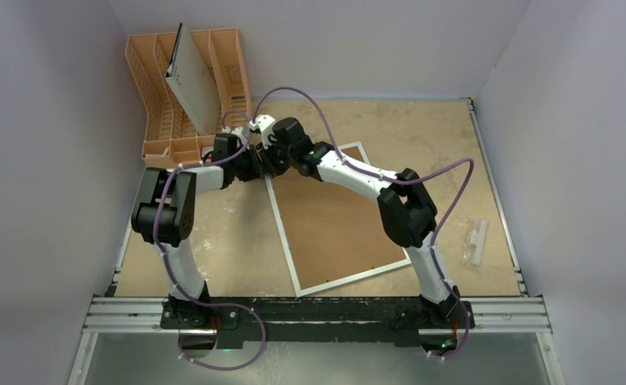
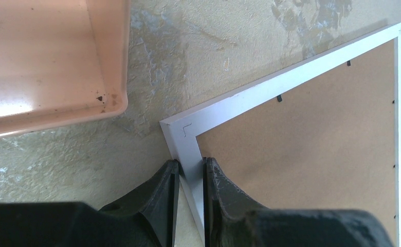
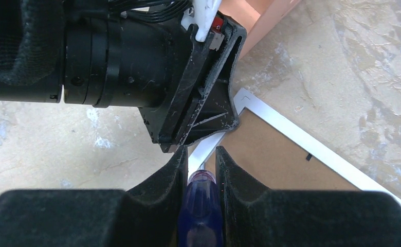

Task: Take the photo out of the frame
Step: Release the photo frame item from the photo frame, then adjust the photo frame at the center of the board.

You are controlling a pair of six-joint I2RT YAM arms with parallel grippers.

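Frame [image 1: 334, 224], face down.
Border pinched in left end effector [image 2: 190, 169], apparently to steady it; blue-handled tool [image 3: 201, 206] gripped in right end effector [image 3: 202, 157] alongside.

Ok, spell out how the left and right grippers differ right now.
The left gripper is shut on the white border of the frame near a corner; the right gripper is shut on a translucent blue tool instead. The left gripper straddles the frame edge; the right gripper's tool points at that border, contact unclear. Both sit at the same corner, beside the orange rack.
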